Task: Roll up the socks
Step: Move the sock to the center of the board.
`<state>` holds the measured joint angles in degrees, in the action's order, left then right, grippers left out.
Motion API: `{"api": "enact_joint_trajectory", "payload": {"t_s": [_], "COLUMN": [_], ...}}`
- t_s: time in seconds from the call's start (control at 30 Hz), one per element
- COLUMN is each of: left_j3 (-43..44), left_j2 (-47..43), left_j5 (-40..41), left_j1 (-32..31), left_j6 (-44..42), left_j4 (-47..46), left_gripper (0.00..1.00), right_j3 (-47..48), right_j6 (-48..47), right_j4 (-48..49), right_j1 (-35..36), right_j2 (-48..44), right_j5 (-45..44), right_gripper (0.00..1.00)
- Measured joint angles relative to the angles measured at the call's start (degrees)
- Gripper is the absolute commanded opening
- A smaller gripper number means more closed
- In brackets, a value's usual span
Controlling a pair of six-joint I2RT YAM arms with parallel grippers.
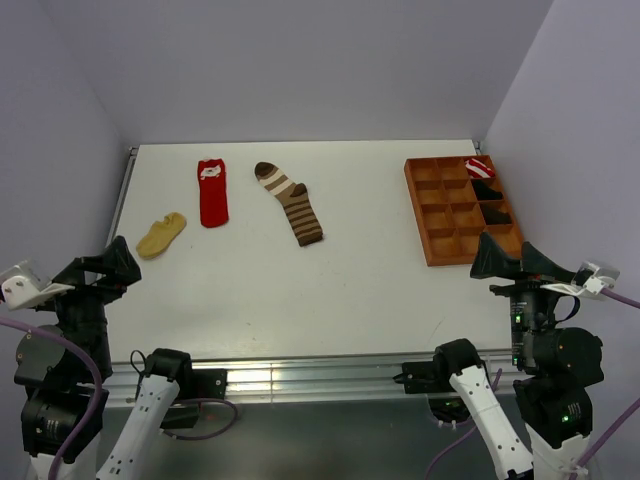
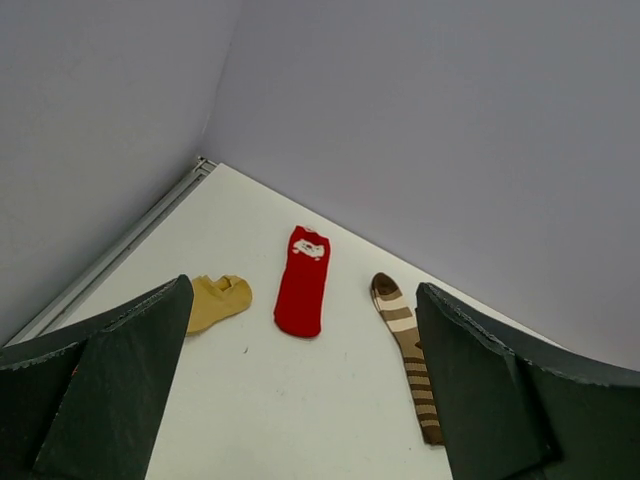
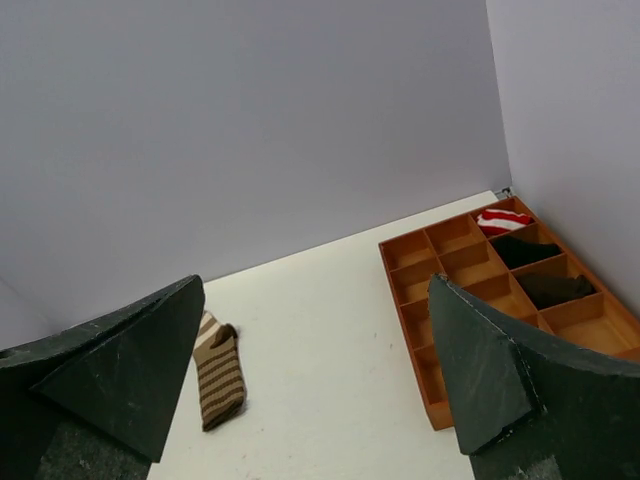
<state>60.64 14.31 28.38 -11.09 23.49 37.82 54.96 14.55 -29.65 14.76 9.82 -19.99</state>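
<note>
Three socks lie flat at the back left of the white table (image 1: 330, 290). A short mustard-yellow sock (image 1: 161, 235) is farthest left, a red sock (image 1: 211, 193) with a white mark lies beside it, and a longer brown-and-tan striped sock (image 1: 290, 202) is to their right. The left wrist view shows the yellow sock (image 2: 222, 298), the red sock (image 2: 302, 285) and the striped sock (image 2: 405, 335) well ahead of the wide-apart fingers (image 2: 120, 380). My left gripper (image 1: 118, 265) is open and empty at the near left. My right gripper (image 1: 500, 258) is open and empty at the near right.
An orange compartment tray (image 1: 418, 215) stands at the right, just beyond the right gripper. Its far-right cells hold a red-and-white rolled bundle (image 1: 479, 167) and two black bundles (image 1: 485, 190). Grey walls close in the table on three sides.
</note>
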Motion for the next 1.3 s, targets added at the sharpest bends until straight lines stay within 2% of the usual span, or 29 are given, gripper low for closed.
{"api": "enact_joint_trajectory", "payload": {"t_s": [0.2, 0.33, 0.5, 0.8, 1.0, 1.1, 1.3], "left_j3": [0.0, 0.0, -1.8, -4.5, -3.7, -2.5, 3.0], "left_j2": [1.2, 6.7, 18.5, 46.3, 65.8, 73.2, 85.0], "left_j5": [-0.1, -0.5, -1.8, -1.3, -1.4, -1.6, -1.0], "left_j1": [0.0, 0.0, 0.0, 0.5, 7.1, 10.5, 13.4], "left_j6": [1.5, 3.4, 7.1, 14.9, 21.0, 23.1, 23.3], "left_j4": [-0.2, -0.3, -1.4, -10.3, -19.7, -22.7, -27.3], "left_gripper": [0.99, 0.99, 0.99, 0.98, 0.95, 0.91, 0.76], "right_j3": [0.0, 0.4, -0.5, -9.6, -11.6, -12.8, -14.1], "right_j6": [2.1, 4.2, 8.6, 11.7, 12.8, 13.0, 13.1], "right_j4": [-0.5, -1.9, -3.5, -1.7, 0.7, 2.2, 2.6], "right_j1": [0.0, 0.0, 0.0, 0.0, 0.1, 0.1, 0.1], "right_j2": [0.7, 4.6, 11.5, 13.9, 14.1, 13.8, 13.5], "right_j5": [1.8, 4.9, 8.1, 19.9, 25.2, 26.5, 27.3], "right_gripper": [1.0, 1.0, 1.0, 1.0, 0.99, 0.98, 0.96]}}
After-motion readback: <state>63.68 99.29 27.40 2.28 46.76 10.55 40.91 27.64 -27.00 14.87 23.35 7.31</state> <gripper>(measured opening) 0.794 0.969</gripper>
